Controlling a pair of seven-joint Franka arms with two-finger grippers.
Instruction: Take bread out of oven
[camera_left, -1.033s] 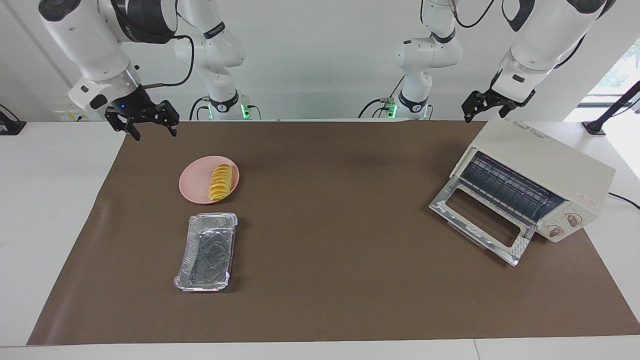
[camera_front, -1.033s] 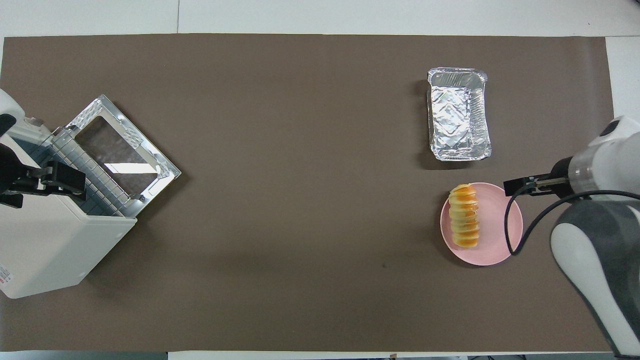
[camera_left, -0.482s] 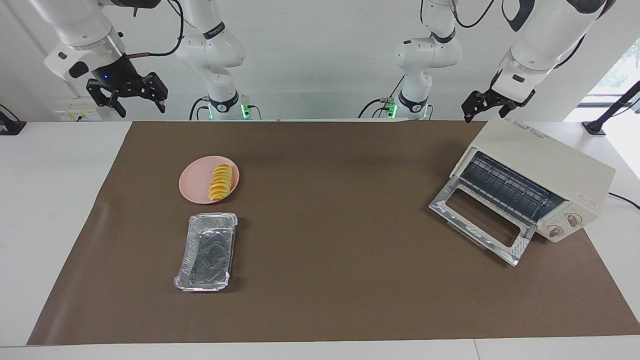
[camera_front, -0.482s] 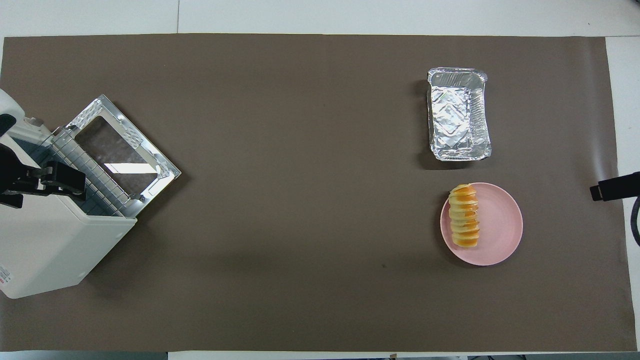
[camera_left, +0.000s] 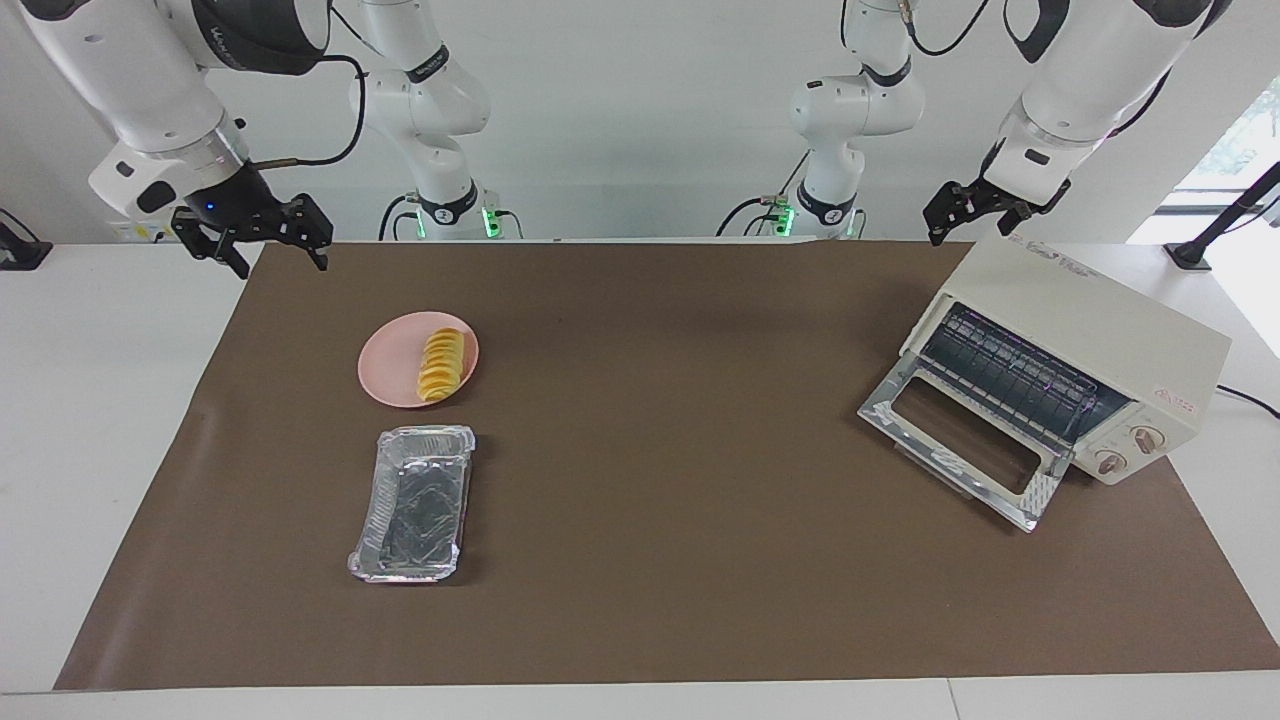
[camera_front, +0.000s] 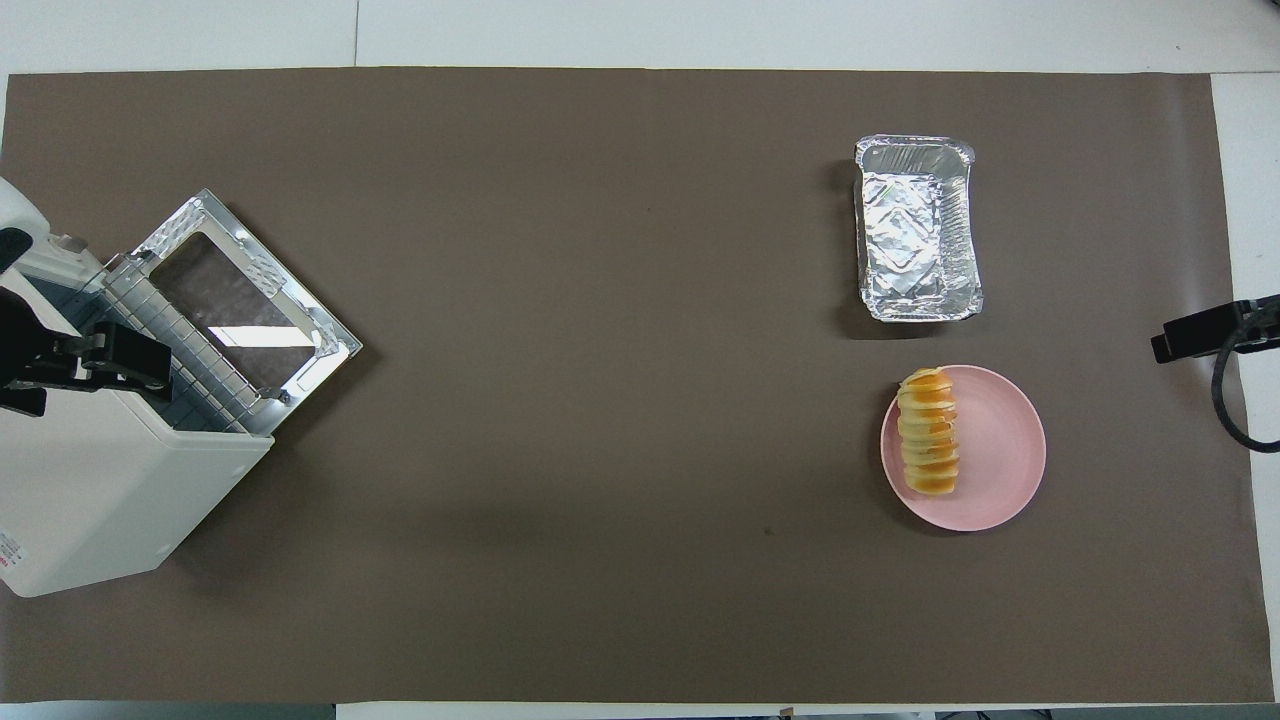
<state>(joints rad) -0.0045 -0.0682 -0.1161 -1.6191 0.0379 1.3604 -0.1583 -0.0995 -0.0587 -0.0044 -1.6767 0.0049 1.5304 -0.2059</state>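
Observation:
The bread is a ridged yellow-orange loaf that lies on a round pink plate toward the right arm's end of the table; it also shows in the overhead view. The cream oven stands at the left arm's end with its glass door dropped open and its wire rack bare. My right gripper is open and empty, up over the mat's edge beside the plate. My left gripper is open and waits over the oven's top edge.
A silver foil tray lies empty, farther from the robots than the plate. The brown mat covers most of the table. The oven's cable runs off at the left arm's end.
My right gripper has pulled away from over the plate, up and out toward the mat's edge at its own end, then come down a little. The left arm and the bread have not moved.

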